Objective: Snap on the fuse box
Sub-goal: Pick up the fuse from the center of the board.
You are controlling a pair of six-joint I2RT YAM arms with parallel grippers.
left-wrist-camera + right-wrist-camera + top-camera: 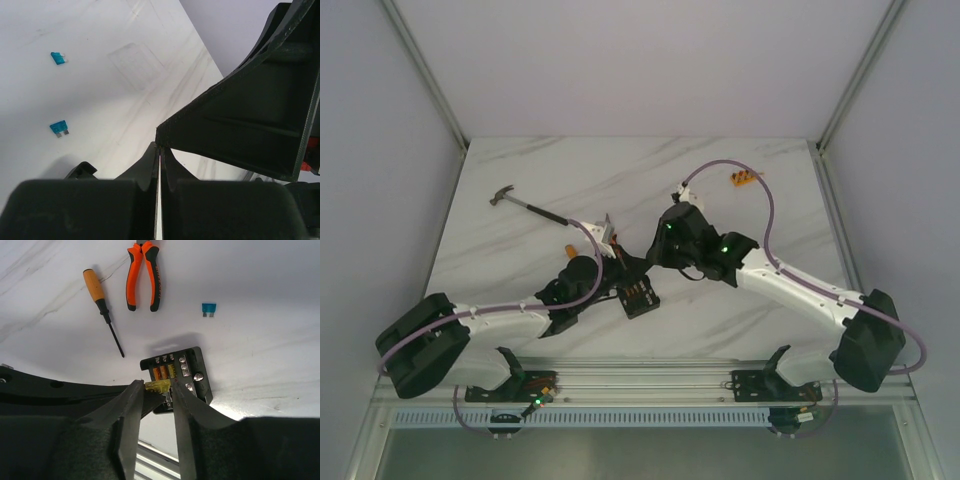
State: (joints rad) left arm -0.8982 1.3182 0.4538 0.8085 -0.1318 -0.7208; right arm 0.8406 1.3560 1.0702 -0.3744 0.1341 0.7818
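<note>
At about ten o'clock on the white marbled worktop (740,310) lies a hammer (516,201), well apart from everything else. The left arm reaches in from seven o'clock toward the middle. Its wrist view shows the left hand (160,146) with its fingers pressed together and a yellow fuse between them, the tips close against a black part of the right arm (250,125). Beyond those fingers one blue fuse (58,58) and a second blue fuse (59,128) lie loose on the worktop. A clear square lid (135,62) lies flat at their three o'clock, apart from both. Near the centre an orange-handled screwdriver (102,305) and orange pliers (145,275) lie side by side without touching. The fuse box (640,297) sits flat just below the centre of the worktop, between the two arms, at five o'clock from those tools. It is uncovered, with its rows of orange and yellow fuses showing. The right arm comes in from four o'clock. The right hand (157,385) hangs over the near edge of the box, its fingers opening around the yellow fuse (156,386) that the left hand holds. That fuse is well above the box. At about one o'clock, well apart from the arms, lies a small orange strip of fuses (745,178).
</note>
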